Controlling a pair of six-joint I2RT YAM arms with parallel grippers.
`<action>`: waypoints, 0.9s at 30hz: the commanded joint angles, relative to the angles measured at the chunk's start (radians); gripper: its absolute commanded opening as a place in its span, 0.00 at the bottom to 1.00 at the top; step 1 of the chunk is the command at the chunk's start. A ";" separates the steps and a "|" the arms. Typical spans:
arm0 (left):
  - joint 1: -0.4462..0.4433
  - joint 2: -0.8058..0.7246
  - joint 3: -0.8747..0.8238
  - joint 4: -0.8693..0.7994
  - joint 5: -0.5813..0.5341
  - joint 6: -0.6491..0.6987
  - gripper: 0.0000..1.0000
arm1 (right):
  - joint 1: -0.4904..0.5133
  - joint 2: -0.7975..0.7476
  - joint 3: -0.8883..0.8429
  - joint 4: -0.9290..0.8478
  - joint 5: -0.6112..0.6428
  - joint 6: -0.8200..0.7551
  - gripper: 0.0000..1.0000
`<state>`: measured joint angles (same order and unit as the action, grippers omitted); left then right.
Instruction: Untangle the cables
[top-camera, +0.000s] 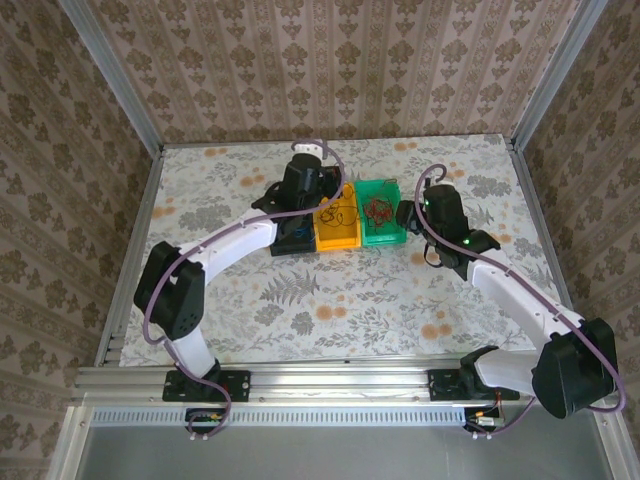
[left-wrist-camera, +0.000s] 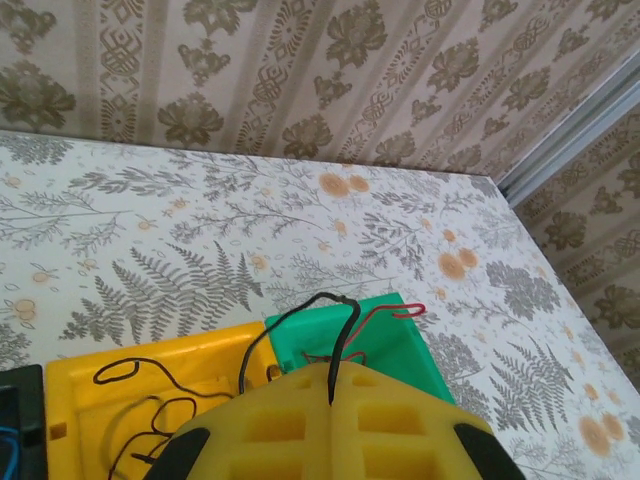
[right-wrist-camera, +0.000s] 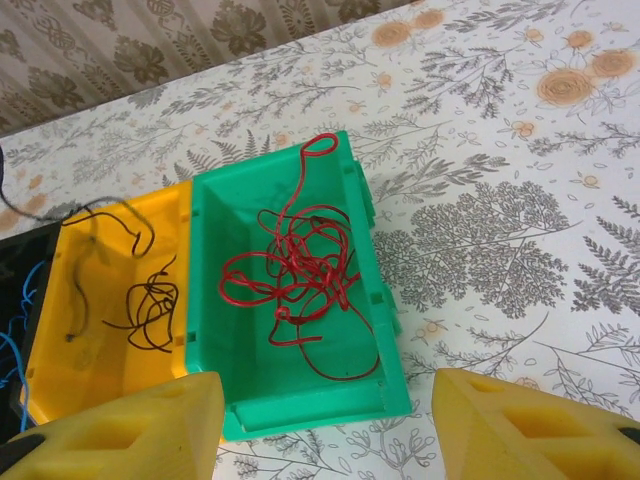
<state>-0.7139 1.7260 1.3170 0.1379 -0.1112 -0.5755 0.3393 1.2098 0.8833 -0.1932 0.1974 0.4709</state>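
1. Pinching a black cable (left-wrist-camera: 300, 312) in my closed left gripper (left-wrist-camera: 330, 385), I hold it up beside the green bin (right-wrist-camera: 310, 412).
2. My right gripper (right-wrist-camera: 325, 425) hangs open and empty just beside the green bin.
3. Inside the green bin lie tangled red cables (right-wrist-camera: 300, 270); more black cable coils in the yellow bin (right-wrist-camera: 100, 370) touching it.

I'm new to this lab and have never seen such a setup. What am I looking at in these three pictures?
Two robot arms are bolted at the near edge of a patterned table. One picture looks down from above and behind them; the other two come from cameras on each wrist. On the table stand a yellow bin with black cable and a green bin with tangled red cable. The left gripper is shut on that black cable; the right gripper hangs open above the green bin, holding nothing.
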 joint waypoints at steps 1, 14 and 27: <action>-0.005 0.011 -0.013 0.031 0.026 -0.028 0.00 | -0.009 -0.023 -0.015 -0.032 0.024 -0.014 0.58; 0.012 0.069 -0.044 -0.184 -0.058 -0.143 0.00 | -0.014 -0.013 -0.012 -0.029 0.014 -0.003 0.58; 0.020 0.059 0.107 -0.306 -0.135 -0.090 0.94 | -0.014 -0.024 -0.007 -0.044 0.015 -0.006 0.57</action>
<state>-0.6998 1.8462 1.4090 -0.1535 -0.1982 -0.6804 0.3298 1.2095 0.8803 -0.2104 0.1997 0.4713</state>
